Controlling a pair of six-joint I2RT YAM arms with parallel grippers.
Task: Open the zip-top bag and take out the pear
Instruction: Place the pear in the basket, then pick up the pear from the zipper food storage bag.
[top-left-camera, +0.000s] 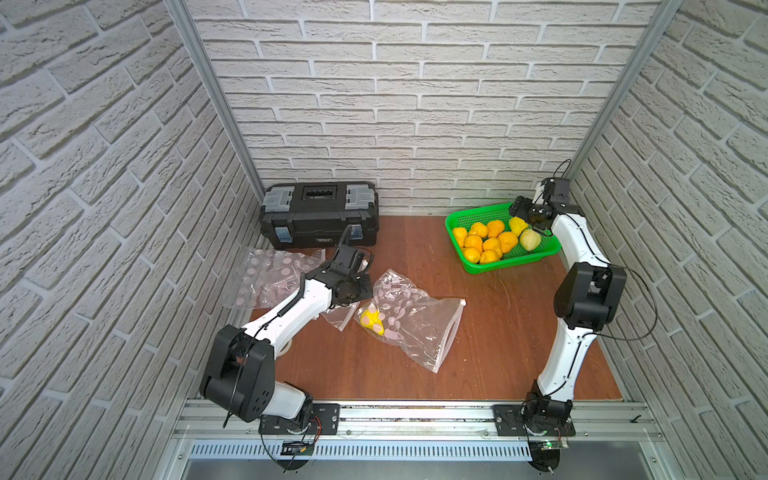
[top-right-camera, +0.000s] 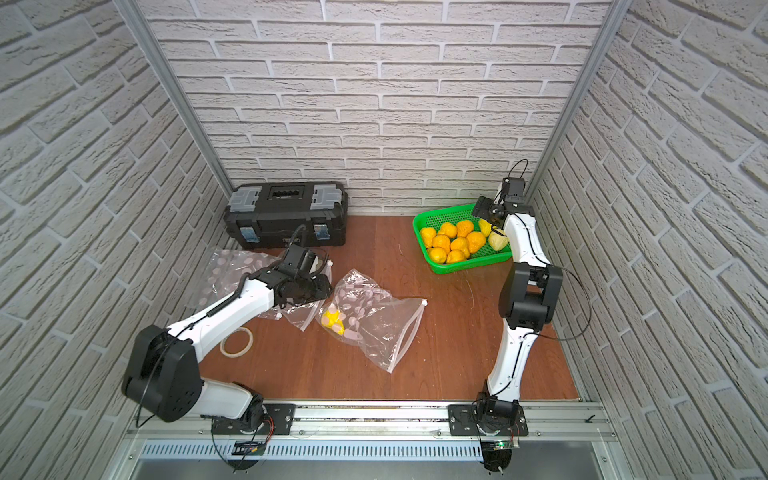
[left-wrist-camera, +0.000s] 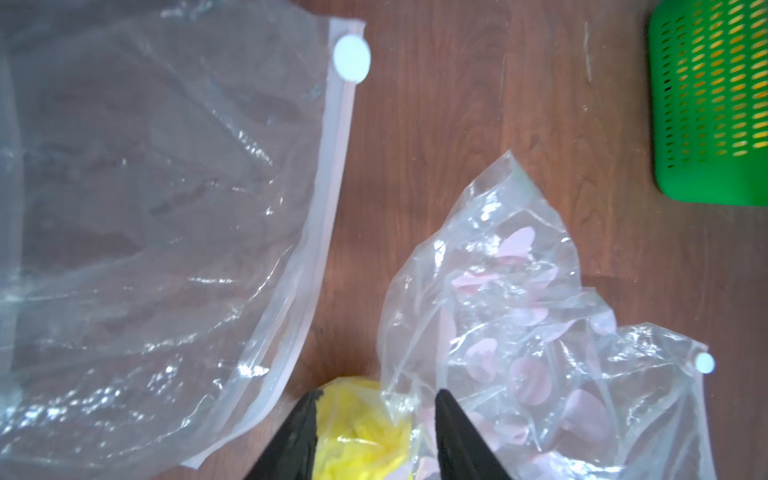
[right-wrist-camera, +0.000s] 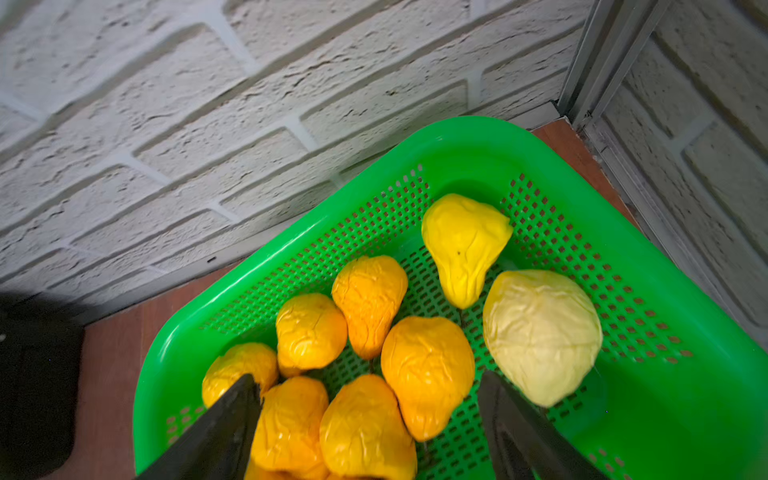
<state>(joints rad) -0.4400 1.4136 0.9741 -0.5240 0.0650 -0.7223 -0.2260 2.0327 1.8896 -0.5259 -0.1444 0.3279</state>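
Wood-grain tabletop (top-left-camera: 498, 340) carries everything. Nearest, well in front of the black toolbox (top-left-camera: 319, 216), lies a ring of clear tape (top-right-camera: 236, 340). Farther on, still in front of the toolbox and toward the right arm's side of it, the crumpled zip-top bag (top-left-camera: 419, 328) lies on the wood, its white slider (top-left-camera: 463, 304) at the end opposite the fruit. The yellow pear (top-left-camera: 371, 321) sits inside the bag, at the end closest to the toolbox.

The left gripper (left-wrist-camera: 378, 392) hangs just beside that end, its claw part-spread. In the left wrist view, pear and bag film show between the fingers (left-wrist-camera: 299, 436), though I cannot tell whether they touch.

Just in front of the toolbox lie a clear empty bag (left-wrist-camera: 166, 208) and a pink-dotted empty bag (top-left-camera: 270, 278).

Along the back wall, well apart from the toolbox, stands a green basket (top-left-camera: 513, 261) of loose pears (top-left-camera: 484, 243). The right gripper (right-wrist-camera: 366, 374) hovers over it, claw spread wide, gripping nothing.
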